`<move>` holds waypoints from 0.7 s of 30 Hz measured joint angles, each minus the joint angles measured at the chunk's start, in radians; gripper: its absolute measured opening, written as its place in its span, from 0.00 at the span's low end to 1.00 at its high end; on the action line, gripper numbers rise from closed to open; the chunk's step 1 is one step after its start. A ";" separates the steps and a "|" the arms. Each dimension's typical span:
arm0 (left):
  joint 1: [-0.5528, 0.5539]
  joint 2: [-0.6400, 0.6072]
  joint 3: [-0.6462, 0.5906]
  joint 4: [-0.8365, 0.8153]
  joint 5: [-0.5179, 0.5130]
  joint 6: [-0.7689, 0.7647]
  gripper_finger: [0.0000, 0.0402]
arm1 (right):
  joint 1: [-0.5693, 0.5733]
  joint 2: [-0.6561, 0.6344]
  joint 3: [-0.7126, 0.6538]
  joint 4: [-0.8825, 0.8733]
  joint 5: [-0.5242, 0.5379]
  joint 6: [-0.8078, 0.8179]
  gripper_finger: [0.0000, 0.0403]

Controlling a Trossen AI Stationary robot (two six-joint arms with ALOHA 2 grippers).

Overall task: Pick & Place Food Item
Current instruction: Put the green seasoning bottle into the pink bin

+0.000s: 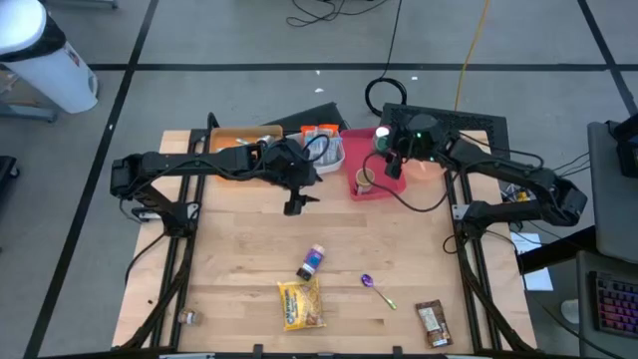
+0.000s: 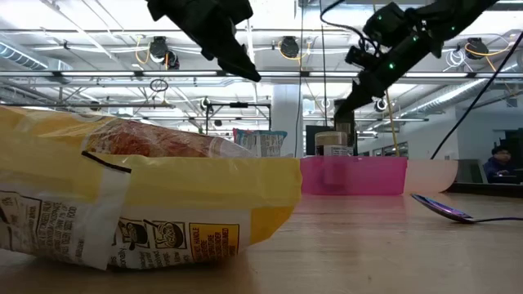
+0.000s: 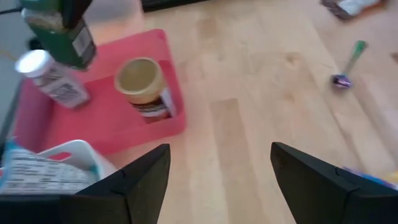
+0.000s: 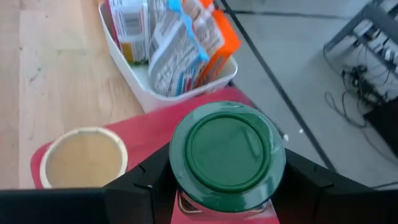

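My right gripper [image 1: 396, 163] is shut on a jar with a green lid [image 4: 227, 155] and carries it over the pink bin [image 1: 377, 189] at the table's far side. In that bin stand a tan-lidded jar [image 3: 142, 81] and a white-capped bottle [image 3: 50, 78]. My left gripper [image 1: 294, 204] hangs open above the bare table, left of the pink bin, with nothing between its fingers [image 3: 146, 177]. A yellow snack bag [image 1: 301, 304], a small bottle [image 1: 312, 261], a purple spoon [image 1: 377, 289] and a brown bar [image 1: 432, 321] lie on the near half of the table. My right gripper pinches the green-lidded jar between its two fingers [image 4: 140, 183], one on each side of the body just under the lid [image 4: 186, 200]. The fingers slant down from the table's right side. The jar stays upright, lid up, lifted clear above the pink bin.
A white bin [image 4: 155, 93] packed with upright food packets stands just left of the pink bin, and an orange-brown tray [image 1: 234, 140] lies farther left. The middle of the wooden table [image 1: 389, 239] is bare between the bins and the near items.
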 joint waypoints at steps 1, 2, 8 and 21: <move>0.000 0.000 0.000 -0.008 0.016 0.005 0.69 | -0.002 0.000 -0.015 0.008 0.000 0.010 0.47; 0.000 0.000 -0.001 -0.016 0.037 0.010 0.69 | -0.005 0.000 -0.035 0.025 0.000 0.019 0.47; 0.000 0.000 -0.034 -0.003 0.139 0.006 0.69 | -0.027 0.000 -0.147 0.121 0.001 0.042 0.47; -0.007 0.001 -0.256 0.289 0.148 -0.108 0.71 | -0.058 0.000 -0.234 0.164 -0.056 0.096 0.47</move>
